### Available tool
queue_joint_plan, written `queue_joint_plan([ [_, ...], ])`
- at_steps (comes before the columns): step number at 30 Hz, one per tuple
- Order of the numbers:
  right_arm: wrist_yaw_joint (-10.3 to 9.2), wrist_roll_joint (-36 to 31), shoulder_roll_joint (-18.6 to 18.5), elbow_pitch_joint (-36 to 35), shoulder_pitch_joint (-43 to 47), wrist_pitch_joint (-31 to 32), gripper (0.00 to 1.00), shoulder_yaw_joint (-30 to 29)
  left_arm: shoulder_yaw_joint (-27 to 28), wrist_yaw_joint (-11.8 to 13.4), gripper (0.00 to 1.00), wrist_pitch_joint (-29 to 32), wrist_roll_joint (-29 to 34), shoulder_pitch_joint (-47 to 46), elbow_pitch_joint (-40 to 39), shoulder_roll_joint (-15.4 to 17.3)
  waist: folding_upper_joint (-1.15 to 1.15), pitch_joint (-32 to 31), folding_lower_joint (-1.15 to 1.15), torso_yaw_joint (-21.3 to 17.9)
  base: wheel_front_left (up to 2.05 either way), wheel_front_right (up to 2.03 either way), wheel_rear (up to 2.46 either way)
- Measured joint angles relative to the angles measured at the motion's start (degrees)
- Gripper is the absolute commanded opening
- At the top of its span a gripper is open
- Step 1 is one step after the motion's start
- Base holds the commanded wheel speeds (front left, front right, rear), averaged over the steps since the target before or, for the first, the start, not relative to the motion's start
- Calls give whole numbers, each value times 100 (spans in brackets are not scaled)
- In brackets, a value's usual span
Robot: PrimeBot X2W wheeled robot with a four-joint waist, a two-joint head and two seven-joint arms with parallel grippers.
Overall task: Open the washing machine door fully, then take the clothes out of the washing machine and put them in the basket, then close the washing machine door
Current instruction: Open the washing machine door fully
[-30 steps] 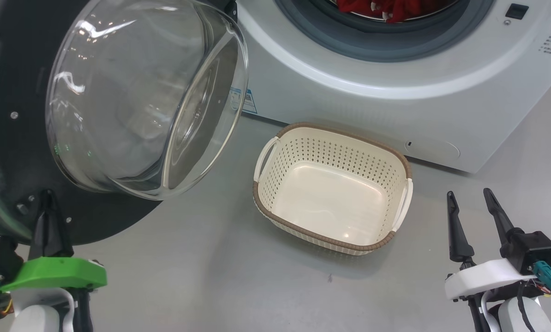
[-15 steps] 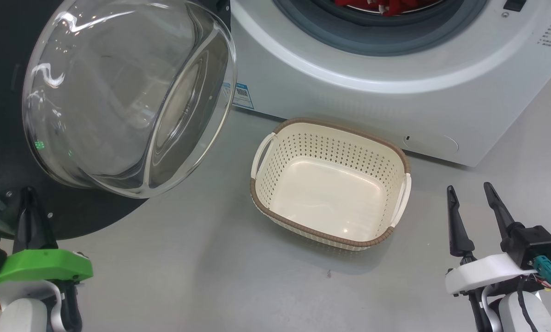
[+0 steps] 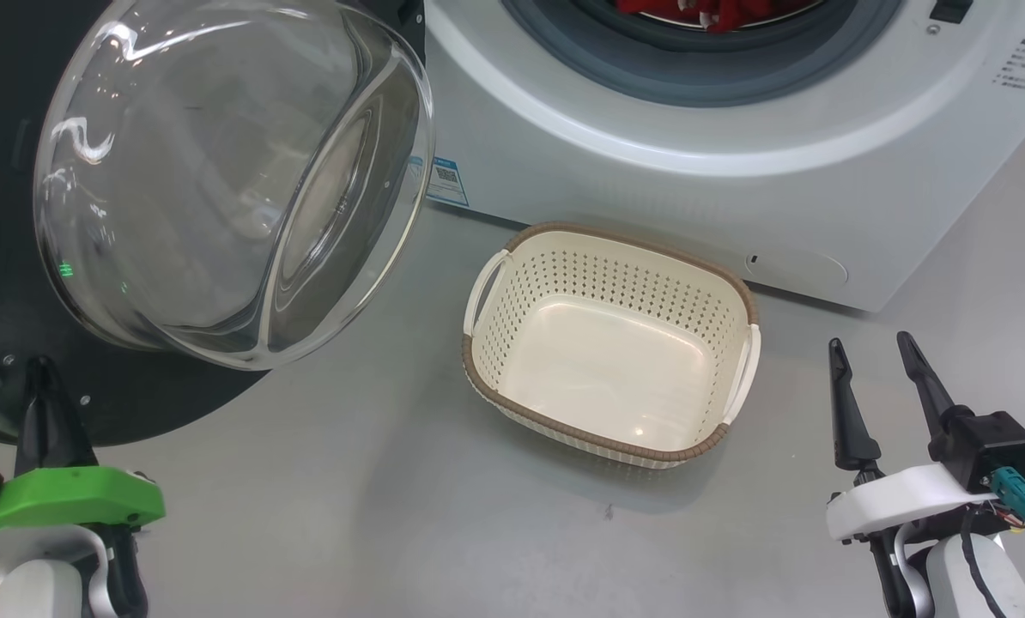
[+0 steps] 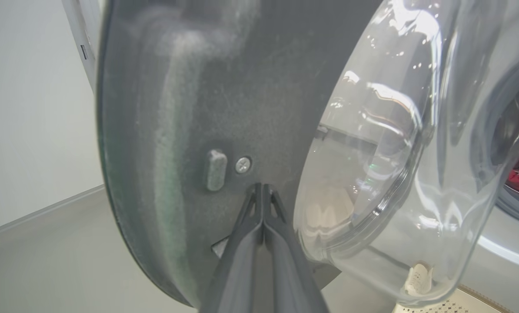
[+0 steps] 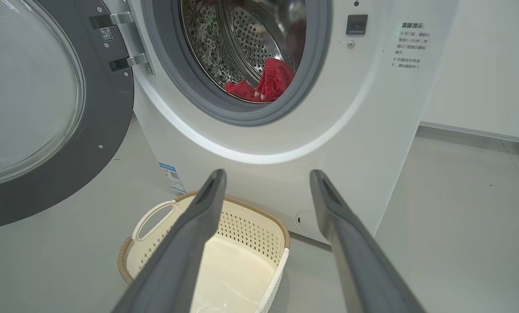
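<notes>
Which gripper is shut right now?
The left gripper, its fingers pressed together with the tips at the door; the right gripper stands wide open, holding nothing.

On the white front of the washing machine (image 5: 372,130), right of the opening, stand several short lines of grey Chinese print (image 5: 409,45), too small to read surely; low at its left corner a blue sticker (image 5: 171,176) carries a square code, its lettering illegible; a small coded label (image 5: 106,34) sits on the washing machine door (image 5: 111,113) beside the hinge.
</notes>
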Motion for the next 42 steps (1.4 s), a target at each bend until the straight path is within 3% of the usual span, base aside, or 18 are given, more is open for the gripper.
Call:
queue_joint_plan([
  [9, 38, 1, 14, 43, -2, 0, 100, 15, -42, -56, 0, -1, 311, 154, -397, -160, 0, -127, 0, -113, 0, 0, 0],
  [25, 56, 19, 65, 62, 13, 0, 100, 85, -1056, -522, 0, -9, 662, 887, -731, -320, 0, -413, 0, -381, 0, 0, 0],
  [26, 56, 30, 74, 62, 15, 0, 100, 96, -1107, -546, 4, -9, 662, 912, -733, -322, 0, -431, 0, -415, 0, 0, 0],
  [28, 57, 56, 81, 63, 17, 0, 100, 144, -1206, -605, 53, -9, 665, 935, -743, -320, 0, -464, 0, -494, 0, 0, 0],
  [29, 57, 78, 86, 65, 18, 0, 100, 168, -1266, -620, 71, -9, 681, 945, -755, -321, 0, -480, 0, -536, 0, 0, 0],
  [30, 57, 81, 87, 68, 19, 0, 100, 192, -1322, -623, 100, -9, 706, 956, -761, -321, 0, -497, 0, -581, 0, 0, 0],
  [42, 83, 182, 102, 154, 159, 0, 100, 419, -1582, -677, 100, -9, 870, 986, -814, -319, 0, -723, 0, -1199, 0, 0, 0],
])
